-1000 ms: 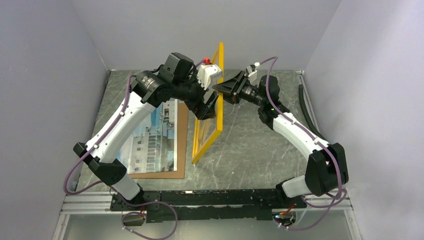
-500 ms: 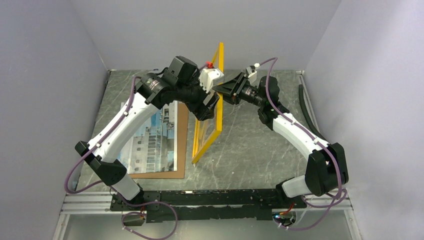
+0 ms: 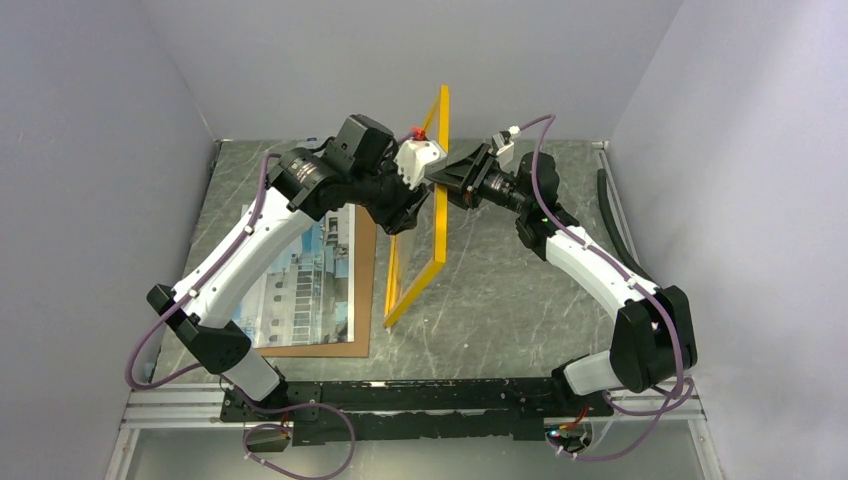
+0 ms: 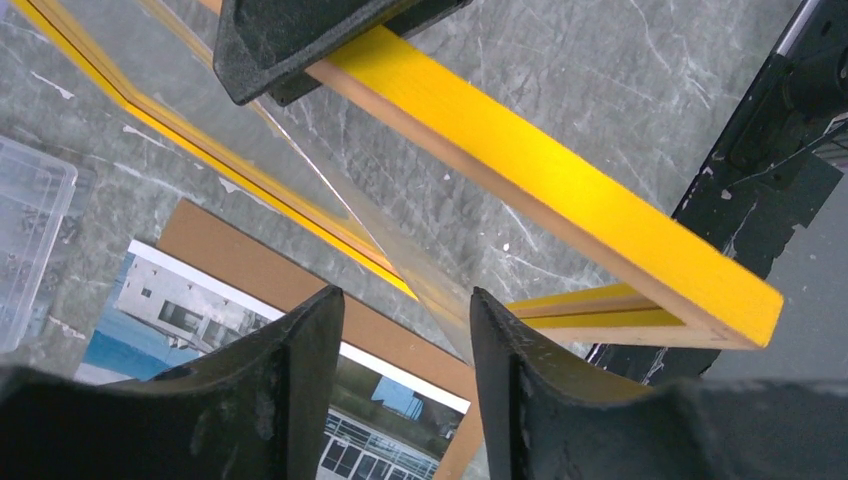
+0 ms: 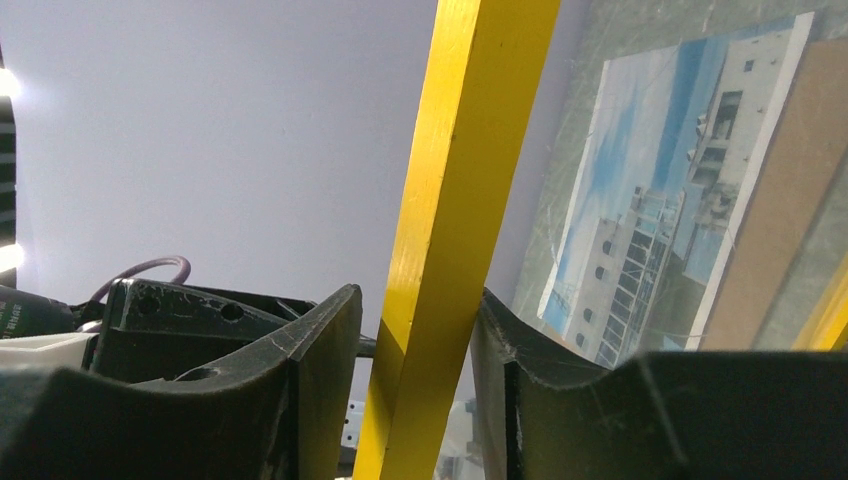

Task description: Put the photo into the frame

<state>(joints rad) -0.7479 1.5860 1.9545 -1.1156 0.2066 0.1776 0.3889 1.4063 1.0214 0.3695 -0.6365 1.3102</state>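
The frame (image 3: 416, 288), with a thin yellow border, stands steeply on edge at the table's middle. My right gripper (image 3: 446, 180) is shut on its upper side bar (image 5: 470, 150). In the left wrist view the frame (image 4: 560, 190) crosses overhead, and a clear pane (image 4: 400, 262) slants down from it to the inner face of the right finger. My left gripper (image 4: 405, 305) is open just left of the frame (image 3: 413, 212), with nothing pinched. The photo (image 3: 300, 272) of a white-grey building lies flat on the left, also seen below the left jaws (image 4: 170, 300) and through the pane (image 5: 660, 200).
A brown backing board (image 3: 366, 262) lies under the photo, sticking out on its right and near sides. A small clear plastic box (image 4: 30, 235) sits on the table near the photo. Grey walls close the table in on three sides.
My left gripper's jaws have come closer together and the wrist has shifted slightly toward the frame. The right gripper and the frame have stayed in place.
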